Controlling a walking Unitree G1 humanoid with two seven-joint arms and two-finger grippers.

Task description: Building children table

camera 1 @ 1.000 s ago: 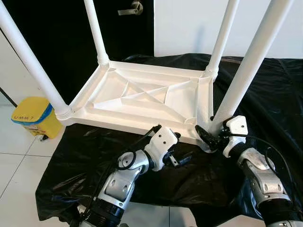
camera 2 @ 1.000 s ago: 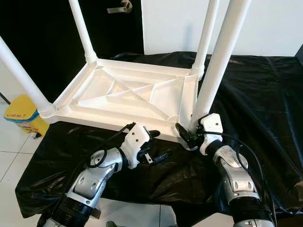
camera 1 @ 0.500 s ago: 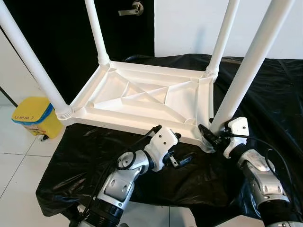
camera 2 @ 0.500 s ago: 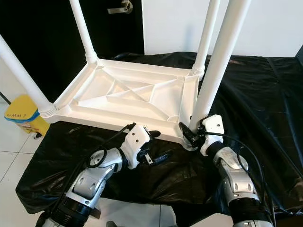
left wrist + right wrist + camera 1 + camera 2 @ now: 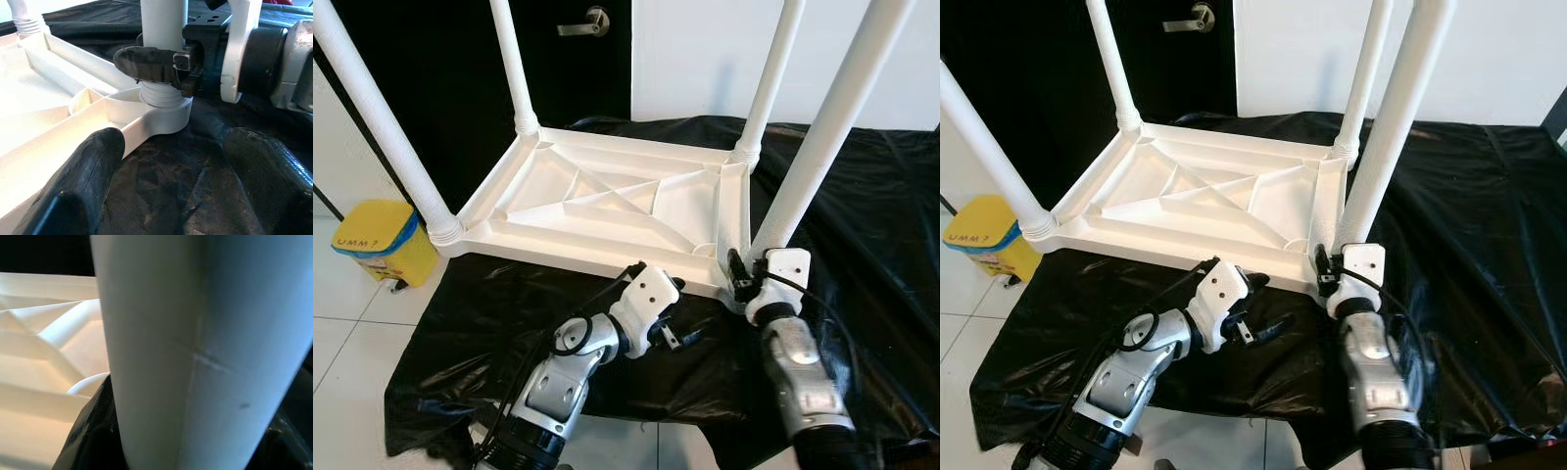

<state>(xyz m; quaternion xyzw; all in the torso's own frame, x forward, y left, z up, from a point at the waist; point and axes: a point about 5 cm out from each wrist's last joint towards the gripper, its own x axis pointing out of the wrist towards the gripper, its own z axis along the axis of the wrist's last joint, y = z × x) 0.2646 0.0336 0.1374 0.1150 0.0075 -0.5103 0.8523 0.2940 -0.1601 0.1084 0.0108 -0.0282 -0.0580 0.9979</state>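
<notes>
Entry: the white plastic table top [image 5: 607, 211] lies upside down on a surface draped in black plastic sheet [image 5: 862, 206], ribbed underside up, so the legs can go into the corner sockets from above. All four legs stand up from the corners. My landmark is the near-right leg [image 5: 813, 147].

My right gripper [image 5: 741, 277] is clamped around the base of that leg, just above its socket. I judge I am turning or seating it, the grip set low where the thread meets the socket. My left gripper [image 5: 677, 336] hovers over the sheet just left of that corner, fingers spread, holding nothing; I read it as standing by to steady the table top.

View differences: the left wrist view gives what the head views cannot, namely one right finger [image 5: 156, 63] pressed against the leg directly above the threaded collar [image 5: 159, 93], with thread still exposed above the socket, so the leg may not be fully home. The right wrist view gives the leg surface [image 5: 195, 347] up close.

Left of the table top, a yellow tub [image 5: 377, 240] sits on the floor.
</notes>
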